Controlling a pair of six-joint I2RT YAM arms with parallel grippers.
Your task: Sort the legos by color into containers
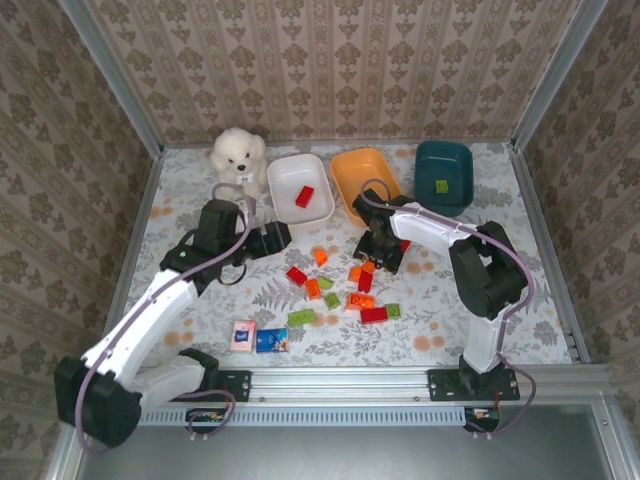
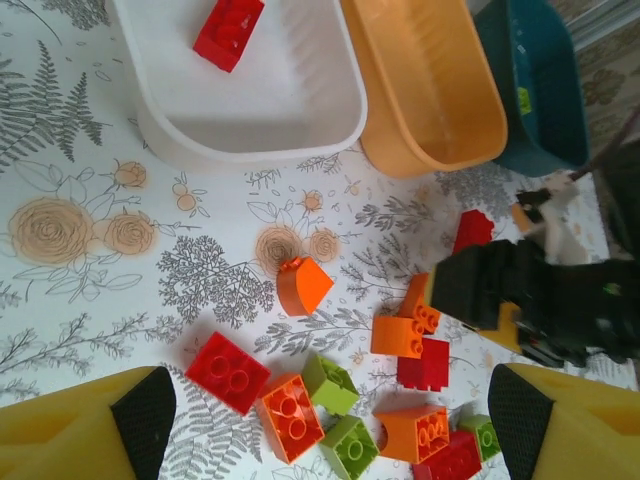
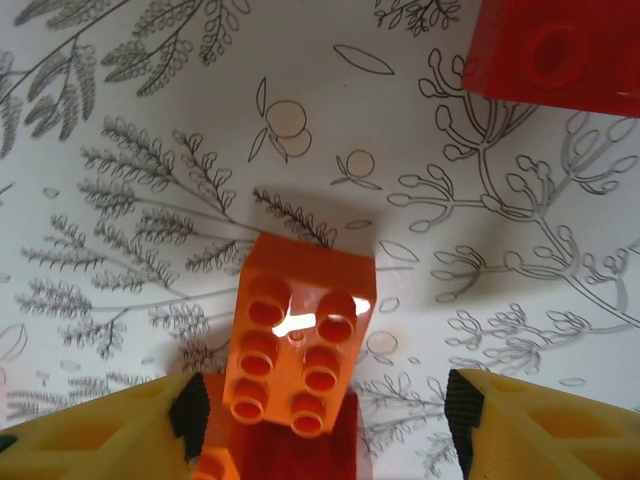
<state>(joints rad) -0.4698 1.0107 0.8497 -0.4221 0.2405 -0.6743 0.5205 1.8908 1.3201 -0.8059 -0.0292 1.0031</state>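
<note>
Red, orange and lime legos lie scattered mid-table (image 1: 340, 290). My left gripper (image 1: 270, 238) hovers open just short of the white tray (image 1: 285, 180), which holds a red brick (image 1: 304, 197). In the left wrist view its fingers (image 2: 145, 420) frame a red brick (image 2: 227, 372), an orange brick (image 2: 290, 417) and green bricks (image 2: 330, 385) far below. My right gripper (image 1: 385, 255) is low over the pile, open, with an orange six-stud brick (image 3: 300, 340) between its fingers (image 3: 190, 415), untouched and leaning on a red brick (image 3: 290, 455). The orange tray (image 1: 358, 175) is empty. The teal tray (image 1: 445, 160) holds a green brick (image 1: 441, 186).
A white plush dog (image 1: 238, 152) sits left of the white tray. A pink packet (image 1: 243, 334) and a blue packet (image 1: 271, 340) lie near the front edge. Patterned walls enclose the table on three sides. Another red brick (image 3: 550, 50) lies just beyond the right gripper.
</note>
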